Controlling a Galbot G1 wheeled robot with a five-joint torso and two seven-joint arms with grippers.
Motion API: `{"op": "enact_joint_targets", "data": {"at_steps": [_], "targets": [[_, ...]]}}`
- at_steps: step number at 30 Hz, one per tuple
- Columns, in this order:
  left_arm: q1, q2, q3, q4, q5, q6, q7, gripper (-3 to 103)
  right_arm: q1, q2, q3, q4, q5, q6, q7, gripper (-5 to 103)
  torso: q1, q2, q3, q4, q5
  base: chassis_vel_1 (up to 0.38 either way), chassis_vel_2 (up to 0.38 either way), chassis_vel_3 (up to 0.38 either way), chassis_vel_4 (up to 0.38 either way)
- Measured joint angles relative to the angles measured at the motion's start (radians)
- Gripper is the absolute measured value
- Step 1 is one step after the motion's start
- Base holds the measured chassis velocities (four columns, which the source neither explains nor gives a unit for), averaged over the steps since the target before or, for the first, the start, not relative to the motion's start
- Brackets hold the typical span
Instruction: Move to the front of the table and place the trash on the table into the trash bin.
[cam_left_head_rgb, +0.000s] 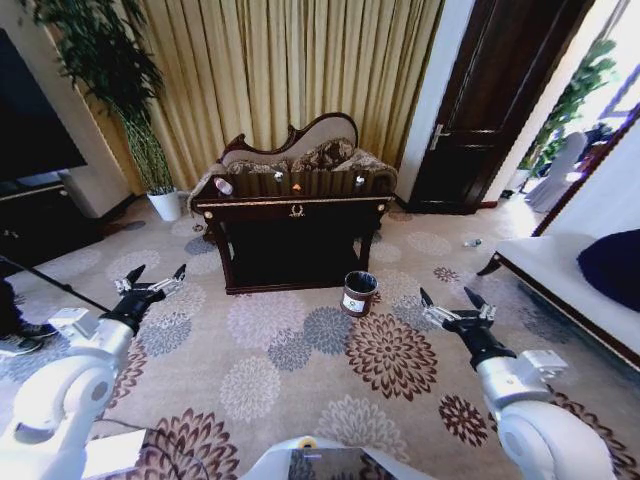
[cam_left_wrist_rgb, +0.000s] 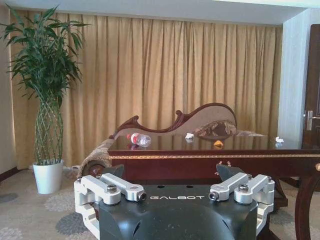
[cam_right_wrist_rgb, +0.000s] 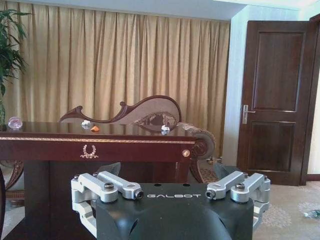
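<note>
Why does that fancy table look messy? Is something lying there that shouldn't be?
Yes. A plastic bottle lies on its side on the table, with an orange scrap and white paper wads scattered near it. The trash bin stands on the carpet by the table. Both pincers, left and right, hang open, far from the table.

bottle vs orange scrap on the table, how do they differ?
The clear plastic bottle is larger and lies on its side near the table's left end; the orange scrap is a small lump nearer the middle. The bottle is see-through with a red cap; the scrap is solid orange. Both rest on the tabletop, untouched, with the left gripper and right gripper open and well short of the table.
</note>
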Motion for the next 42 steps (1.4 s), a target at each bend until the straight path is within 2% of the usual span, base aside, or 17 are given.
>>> {"op": "enact_joint_targets", "data": {"at_steps": [42], "targets": [[-0.004, -0.006, 0.01, 0.006, 0.007, 0.001, 0.006, 100, 0.001, 0.003, -0.008, -0.009, -0.014, 0.001, -0.026, 100, 0.0, 0.0, 0.0, 0.0, -0.0001, -0.087, 0.09, 0.084, -0.083]]}}
